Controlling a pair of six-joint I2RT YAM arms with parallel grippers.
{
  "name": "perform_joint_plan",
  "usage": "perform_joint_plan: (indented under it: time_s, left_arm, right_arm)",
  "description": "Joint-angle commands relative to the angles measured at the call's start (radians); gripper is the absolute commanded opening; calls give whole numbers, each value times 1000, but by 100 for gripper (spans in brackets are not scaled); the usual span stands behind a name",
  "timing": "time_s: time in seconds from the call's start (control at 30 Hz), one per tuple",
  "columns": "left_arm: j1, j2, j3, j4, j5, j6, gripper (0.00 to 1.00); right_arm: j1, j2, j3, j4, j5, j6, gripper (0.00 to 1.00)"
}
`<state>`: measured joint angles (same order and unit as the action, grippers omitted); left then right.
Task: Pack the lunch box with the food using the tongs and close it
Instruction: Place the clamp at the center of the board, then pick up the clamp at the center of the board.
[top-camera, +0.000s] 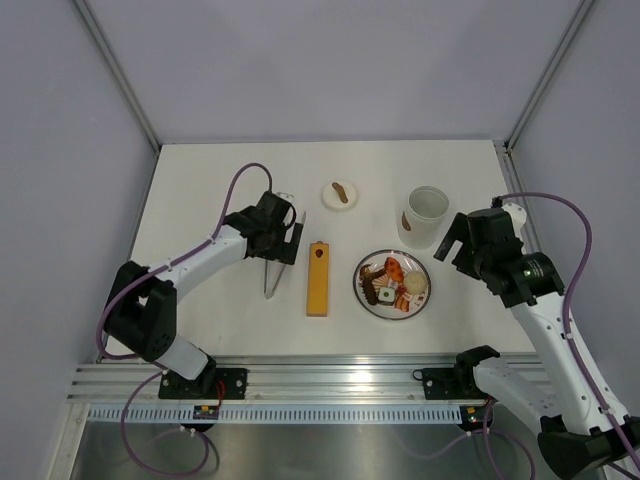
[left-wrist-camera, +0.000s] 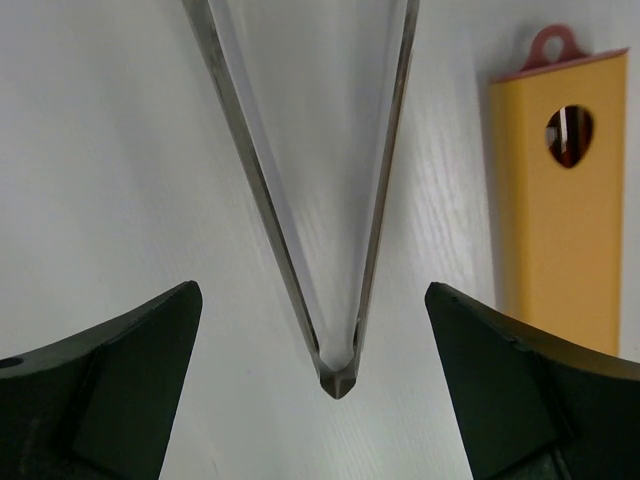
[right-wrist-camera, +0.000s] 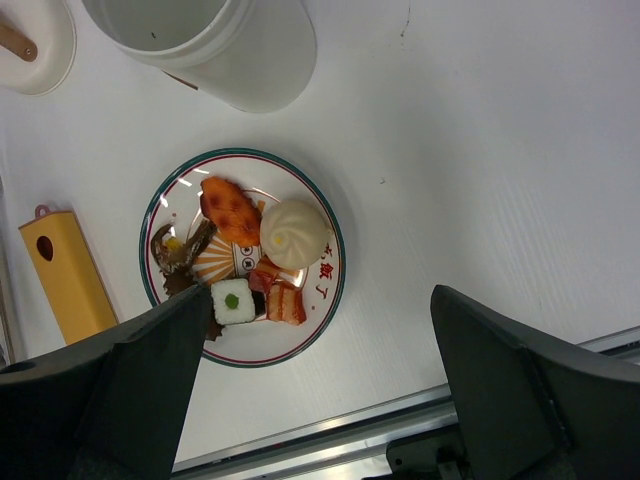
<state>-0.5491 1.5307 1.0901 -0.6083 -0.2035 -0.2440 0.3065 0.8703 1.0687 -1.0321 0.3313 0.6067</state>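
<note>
White worktop (top-camera: 200, 190) between pale grey walls, metal rail along the near edge.

On the left half: tongs (top-camera: 270, 282), flat on the surface, joined end toward the near edge, arms spreading away from it. Above them: left gripper (top-camera: 288, 238), released, fingers (left-wrist-camera: 120, 390) spread wide. In the left wrist view, shows the joined tip between the two fingers, touching neither; nothing grasped.

Just right of the tongs: orange bar (top-camera: 317, 278), lengthwise, roughly parallel, not touching, holed end away from the rail.

Further right, near the front: patterned plate (top-camera: 358, 278) carrying the food (top-camera: 396, 281). Includes an orange-red piece, a beige bun (right-wrist-camera: 293, 233), a white-and-green roll (right-wrist-camera: 233, 301), brown bits and red-and-white pieces, all crowded together mid-plate.

Behind the plate, near but apart: lunch box (top-camera: 427, 214), upright, uncovered, brown mark on its side. Left of it, well apart: round white lid (top-camera: 341, 194), flat on the worktop, brown piece on top.

Right of plate and lunch box: right gripper (top-camera: 452, 248), raised off the surface, likewise released, fingers wide, holding nothing. Looks down on both plate and lunch box.
</note>
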Motion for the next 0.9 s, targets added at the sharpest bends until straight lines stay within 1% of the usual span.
perform_joint_plan:
  time_s: [0.0,0.07,0.2,0.33,0.5,0.73,0.87]
  left_arm:
    - [6,-32,-45,59,-57,-11,99]
    - [12,-34,-47,58,-22,-2,99]
    - [12,12,-33,51,26,8,99]
    - [17,39,-58,103,53,-12,99]
    - [18,95,-48,133,98,-31,99]
    - [31,157,-65,202,56,-80,99]
    - [35,195,-72,239,39,-101,94]
  right_arm:
    - [3,12,40,41,11,-5,99]
    - [3,22,45,44,11,-4,99]
    - [3,27,42,59,-6,1,100]
    - [2,22,37,58,-12,7,99]
    - [2,13,36,53,-17,8,99]
    - [2,-16,30,34,-17,18,100]
    - [3,-33,30,21,-12,24,99]
